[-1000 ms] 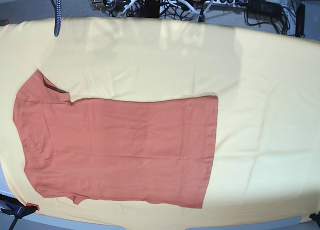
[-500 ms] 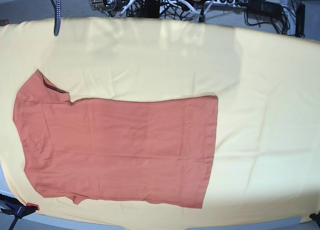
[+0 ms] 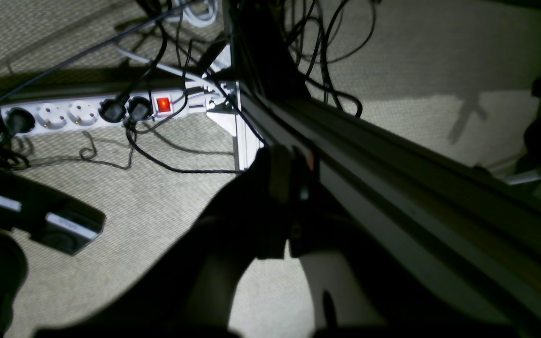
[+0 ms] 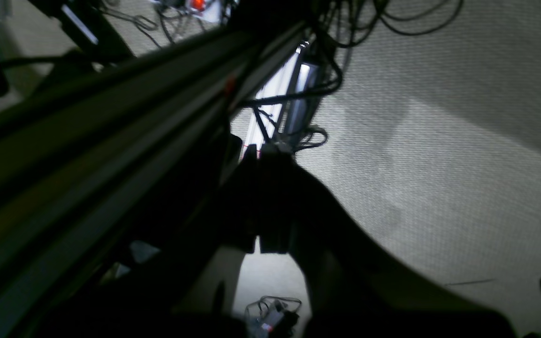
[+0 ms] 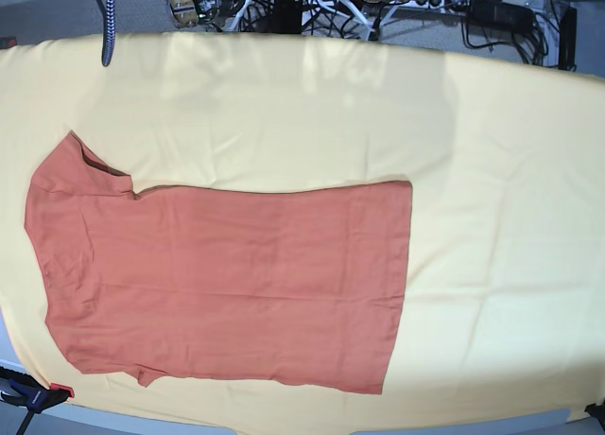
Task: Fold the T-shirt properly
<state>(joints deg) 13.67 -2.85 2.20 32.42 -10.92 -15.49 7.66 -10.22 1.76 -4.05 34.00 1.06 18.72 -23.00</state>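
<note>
The T-shirt lay flat on the yellow cloth covering the desk. My left claw and right claw hung closed and empty below. Soft, limp cotton; I judged the hem corners best to pinch.

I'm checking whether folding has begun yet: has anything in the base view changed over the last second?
Nothing visibly changed except a slight shift of the arms at the top edge. The rust-orange T-shirt lies flat in the same spot on the pale-yellow cloth, with the same outline and creases, and no arm has come over the shirt.
</note>
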